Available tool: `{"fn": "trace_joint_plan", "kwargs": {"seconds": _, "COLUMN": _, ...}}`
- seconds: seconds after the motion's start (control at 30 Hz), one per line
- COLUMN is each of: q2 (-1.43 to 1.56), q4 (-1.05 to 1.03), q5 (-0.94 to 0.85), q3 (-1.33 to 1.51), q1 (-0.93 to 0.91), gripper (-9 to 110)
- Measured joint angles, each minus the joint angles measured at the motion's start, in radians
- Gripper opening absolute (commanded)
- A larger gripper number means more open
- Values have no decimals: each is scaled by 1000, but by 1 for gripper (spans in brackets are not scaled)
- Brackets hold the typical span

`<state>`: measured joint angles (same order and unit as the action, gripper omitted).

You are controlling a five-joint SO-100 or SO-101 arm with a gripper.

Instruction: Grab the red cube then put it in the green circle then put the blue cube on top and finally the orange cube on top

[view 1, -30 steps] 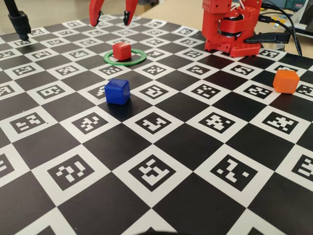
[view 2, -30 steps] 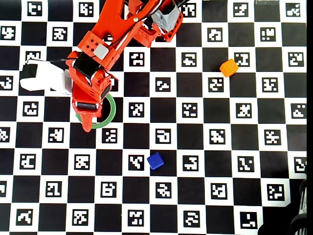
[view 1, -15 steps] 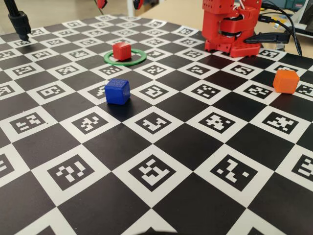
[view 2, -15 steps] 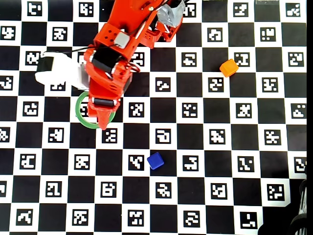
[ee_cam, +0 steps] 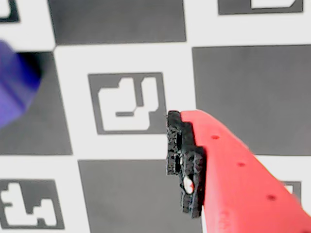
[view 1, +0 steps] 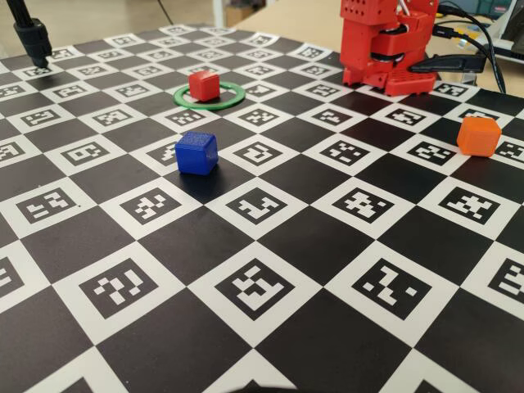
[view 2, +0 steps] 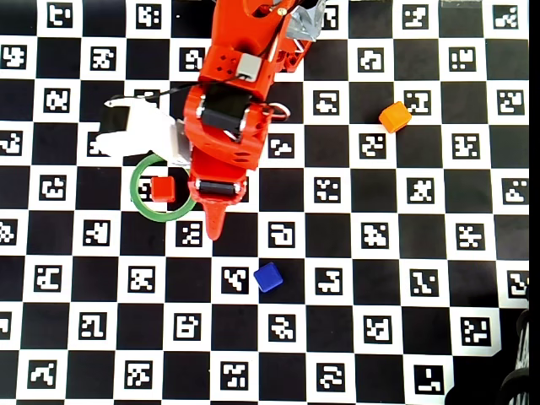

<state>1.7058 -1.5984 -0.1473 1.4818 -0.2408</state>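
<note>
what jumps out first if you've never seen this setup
The black-and-white checkerboard mat of coded markers fills every view, and the big red arm reaches down over it from the top edge of the overhead view. Three bright cubes stand out against it: the red cube inside the green circle, the blue cube alone near the middle, and the orange cube far off to the right.

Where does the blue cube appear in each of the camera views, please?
Fixed view: blue cube left of centre, nearer the camera than the green circle.
Wrist view: blurred blue patch at the left edge, probably the cube.
Overhead view: cube just below centre, lower right of the circle.
</note>
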Motion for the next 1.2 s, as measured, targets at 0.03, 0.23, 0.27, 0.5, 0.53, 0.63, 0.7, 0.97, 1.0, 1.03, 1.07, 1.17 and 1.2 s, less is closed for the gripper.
{"fn": "trace_joint_plan", "kwargs": {"seconds": 0.03, "q2": -18, "q4": 0, "q5": 12, "q3": -11, "q1": 15, "gripper": 44}}
{"fn": "trace_joint_plan", "kwargs": {"seconds": 0.23, "q2": -152, "q4": 43, "q5": 63, "q3": -71, "q1": 95, "gripper": 47}}
{"fn": "trace_joint_plan", "kwargs": {"seconds": 0.27, "q2": -178, "q4": 49, "q5": 71, "q3": -86, "q1": 101, "gripper": 47}}
{"fn": "trace_joint_plan", "kwargs": {"seconds": 0.5, "q2": -305, "q4": 57, "q5": 89, "q3": -215, "q1": 117, "gripper": 49}}
{"fn": "trace_joint_plan", "kwargs": {"seconds": 0.53, "q2": -319, "q4": 57, "q5": 92, "q3": -232, "q1": 117, "gripper": 49}}
{"fn": "trace_joint_plan", "kwargs": {"seconds": 0.63, "q2": -351, "q4": 57, "q5": 115, "q3": -276, "q1": 121, "gripper": 50}}
{"fn": "trace_joint_plan", "kwargs": {"seconds": 0.7, "q2": -365, "q4": 57, "q5": 124, "q3": -296, "q1": 132, "gripper": 50}}
{"fn": "trace_joint_plan", "kwargs": {"seconds": 0.97, "q2": -428, "q4": 107, "q5": 138, "q3": -305, "q1": 181, "gripper": 51}}
{"fn": "trace_joint_plan", "kwargs": {"seconds": 1.0, "q2": -436, "q4": 124, "q5": 135, "q3": -305, "q1": 183, "gripper": 51}}
{"fn": "trace_joint_plan", "kwargs": {"seconds": 1.03, "q2": -439, "q4": 144, "q5": 126, "q3": -304, "q1": 183, "gripper": 51}}
{"fn": "trace_joint_plan", "kwargs": {"seconds": 1.07, "q2": -439, "q4": 164, "q5": 117, "q3": -291, "q1": 183, "gripper": 51}}
{"fn": "trace_joint_plan", "kwargs": {"seconds": 1.17, "q2": -440, "q4": 219, "q5": 95, "q3": -244, "q1": 183, "gripper": 51}}
{"fn": "trace_joint_plan", "kwargs": {"seconds": 1.2, "q2": -440, "q4": 233, "q5": 91, "q3": -232, "q1": 183, "gripper": 52}}
